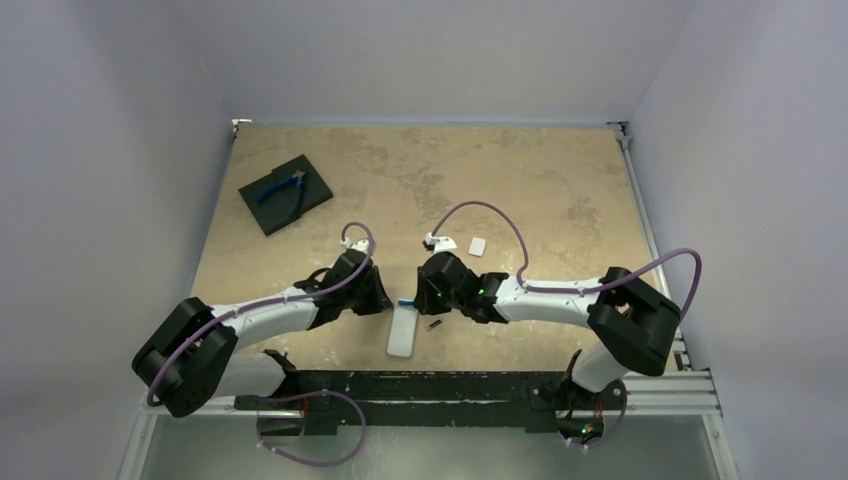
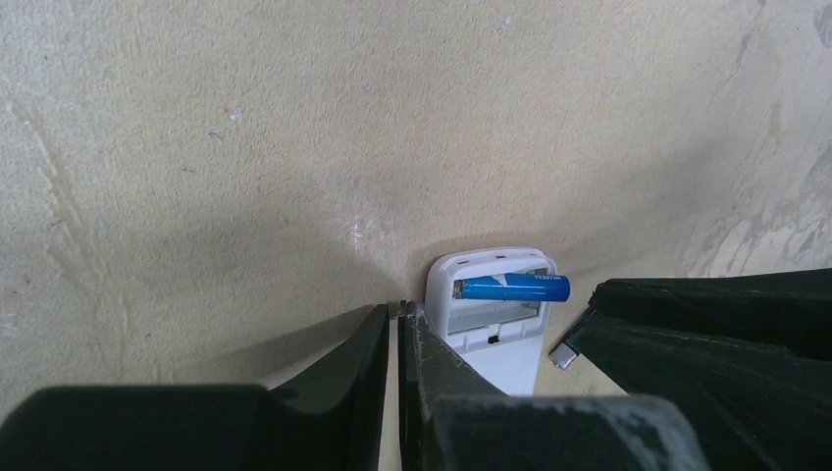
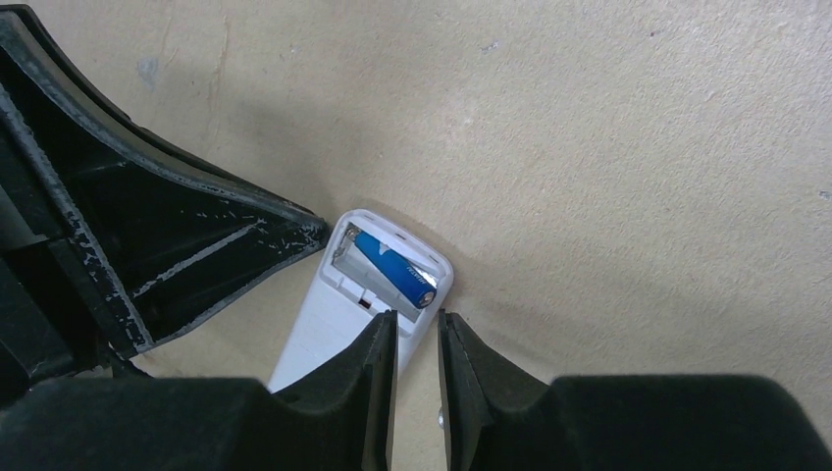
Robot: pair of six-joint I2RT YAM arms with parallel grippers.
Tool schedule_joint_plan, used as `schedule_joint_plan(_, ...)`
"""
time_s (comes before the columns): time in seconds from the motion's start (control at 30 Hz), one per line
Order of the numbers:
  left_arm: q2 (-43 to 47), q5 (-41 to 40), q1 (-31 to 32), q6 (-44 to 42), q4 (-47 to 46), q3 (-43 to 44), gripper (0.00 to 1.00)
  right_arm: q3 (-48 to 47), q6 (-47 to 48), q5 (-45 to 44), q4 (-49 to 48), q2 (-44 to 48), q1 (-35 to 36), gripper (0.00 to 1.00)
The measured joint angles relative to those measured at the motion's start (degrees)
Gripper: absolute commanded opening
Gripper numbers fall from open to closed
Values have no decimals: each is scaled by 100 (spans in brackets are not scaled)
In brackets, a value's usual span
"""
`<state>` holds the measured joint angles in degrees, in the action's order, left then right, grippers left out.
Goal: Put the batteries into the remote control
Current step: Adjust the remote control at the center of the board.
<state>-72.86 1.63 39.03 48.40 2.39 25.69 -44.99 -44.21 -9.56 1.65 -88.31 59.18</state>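
The white remote control (image 1: 401, 335) lies back up near the front edge, its battery bay open at the far end. The blue battery (image 2: 512, 287) lies slanted in the bay (image 3: 394, 270), one end poking over the remote's right rim. The dark battery (image 1: 434, 325) lies on the table right of the remote; only its silver tip (image 2: 563, 356) shows in the left wrist view. My left gripper (image 2: 395, 309) is shut and empty, its tips against the remote's left edge. My right gripper (image 3: 417, 319) has its jaws a narrow gap apart, empty, just right of the bay.
A small white battery cover (image 1: 478, 245) lies behind the right gripper. A black square pad (image 1: 300, 205) with blue-handled pliers (image 1: 283, 186) sits at the far left. The two grippers face each other closely across the remote's far end.
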Motion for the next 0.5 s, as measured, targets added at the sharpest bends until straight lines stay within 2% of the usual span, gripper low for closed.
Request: schedule_joint_plan(0.5,-15,26,0,-2,2,15,3,-188,-20,0,0,-238,-7,24)
